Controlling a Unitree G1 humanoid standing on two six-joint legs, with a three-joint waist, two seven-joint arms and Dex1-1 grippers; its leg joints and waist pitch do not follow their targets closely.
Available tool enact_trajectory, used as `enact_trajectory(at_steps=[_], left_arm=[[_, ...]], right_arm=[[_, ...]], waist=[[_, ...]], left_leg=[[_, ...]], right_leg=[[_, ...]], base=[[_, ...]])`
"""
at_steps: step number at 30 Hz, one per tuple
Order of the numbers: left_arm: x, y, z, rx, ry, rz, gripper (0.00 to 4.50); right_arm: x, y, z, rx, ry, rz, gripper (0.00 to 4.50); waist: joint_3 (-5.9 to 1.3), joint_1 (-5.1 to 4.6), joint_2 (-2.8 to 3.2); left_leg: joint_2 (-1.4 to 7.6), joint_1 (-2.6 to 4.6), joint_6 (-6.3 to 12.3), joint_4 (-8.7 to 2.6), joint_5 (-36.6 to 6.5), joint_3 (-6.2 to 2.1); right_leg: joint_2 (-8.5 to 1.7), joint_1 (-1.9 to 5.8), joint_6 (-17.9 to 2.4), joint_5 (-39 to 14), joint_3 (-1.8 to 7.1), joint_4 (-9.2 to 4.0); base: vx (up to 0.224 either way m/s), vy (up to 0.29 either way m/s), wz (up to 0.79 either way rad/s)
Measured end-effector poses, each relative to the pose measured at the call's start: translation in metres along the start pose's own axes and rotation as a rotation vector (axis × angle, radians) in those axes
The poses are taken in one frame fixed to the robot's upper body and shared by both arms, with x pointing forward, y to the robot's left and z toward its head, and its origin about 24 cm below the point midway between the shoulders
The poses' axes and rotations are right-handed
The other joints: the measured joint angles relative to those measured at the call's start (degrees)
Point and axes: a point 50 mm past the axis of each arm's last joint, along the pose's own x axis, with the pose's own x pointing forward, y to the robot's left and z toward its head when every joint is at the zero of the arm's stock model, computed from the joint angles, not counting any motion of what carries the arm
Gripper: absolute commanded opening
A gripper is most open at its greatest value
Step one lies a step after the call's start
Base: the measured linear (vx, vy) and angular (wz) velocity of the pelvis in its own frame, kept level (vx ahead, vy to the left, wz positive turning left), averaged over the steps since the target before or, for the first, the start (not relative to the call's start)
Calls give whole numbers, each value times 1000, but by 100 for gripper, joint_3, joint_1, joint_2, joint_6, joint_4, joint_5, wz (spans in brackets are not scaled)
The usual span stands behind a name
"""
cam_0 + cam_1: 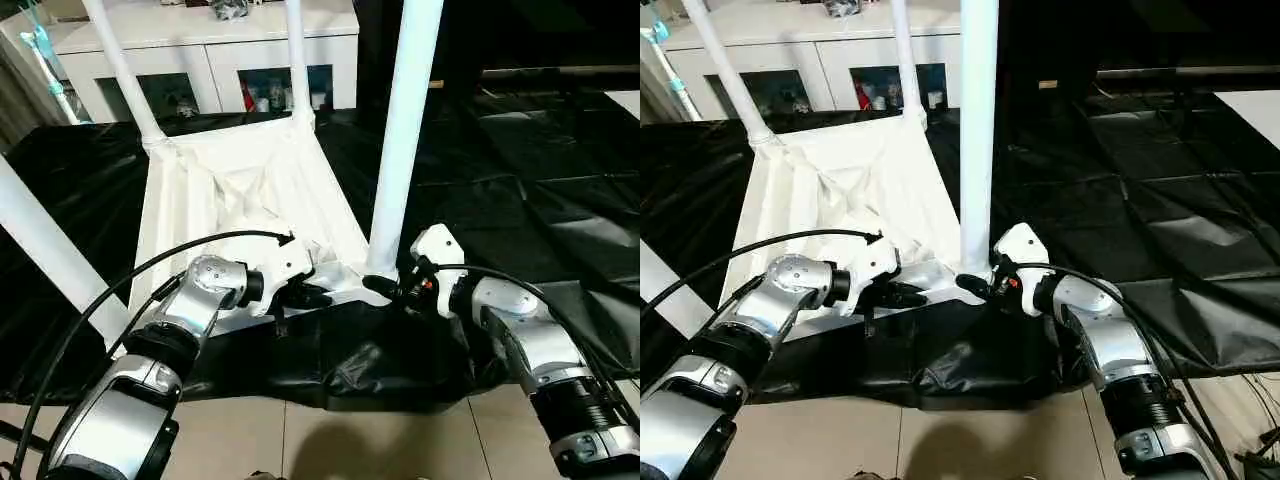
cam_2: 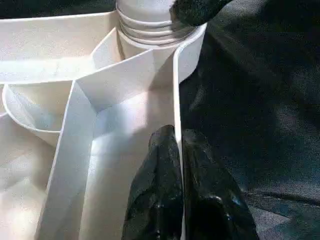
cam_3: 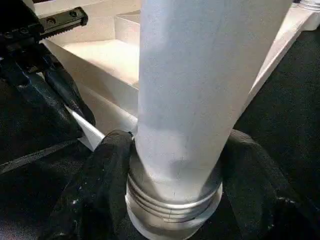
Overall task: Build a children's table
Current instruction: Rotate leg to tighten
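White plastic is what we are working with: the top (image 1: pixel 240 200) lies upside down on the table (image 1: pixel 520 200), rim and ribs facing up, and legs already rise from its sockets. The leg (image 1: pixel 405 130) that matters now stands upright in the near corner socket, its long axis vertical, directly in front of our right pincer (image 3: pixel 175 200). From the right wrist we see its two black fingers (image 3: pixel 100 185) on opposite sides of the leg's ribbed base, touching or nearly touching it; we judge they are closing on it rather than firmly clamped. Our right arm is plainly the nearer one to this leg.

Our left pincer (image 2: pixel 179 165) is pinched shut on the top's near rim, one finger inside the wall and one outside, just beside that same corner. We take it as steadying the top while the right one seats or twists the leg.

Black sheeting covers the table and wrinkles near the front edge, where it hangs toward a tiled floor (image 1: pixel 300 440). Beyond the table stands a white cabinet (image 1: pixel 200 50) with glass doors.
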Motion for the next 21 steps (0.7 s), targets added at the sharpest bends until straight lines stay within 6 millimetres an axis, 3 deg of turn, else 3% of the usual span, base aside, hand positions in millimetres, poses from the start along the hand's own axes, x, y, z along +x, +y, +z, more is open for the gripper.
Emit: enact_trajectory(at_steps=[7,12,21], left_arm=[[14,5,5,-58,5,126,0],[42,10,23,-146,17,276,0],[57,12,35,-186,35,367,0]], right_arm=[[21,-6,0,70,5,-194,236],[47,-12,8,138,44,-467,235],[60,-17,15,124,78,-599,235]], waist=[[-1,-120,-18],[5,-206,-28],[2,-225,-33]], left_leg=[[-1,12,0,0,0,-1],[-8,8,0,2,0,-2],[-16,-1,1,2,0,-7]], right_leg=[[0,2,5,-3,0,-12],[-1,5,6,-4,-1,-44],[-4,18,5,-3,1,-52]], base=[[0,0,0],[0,0,0],[0,0,0]])
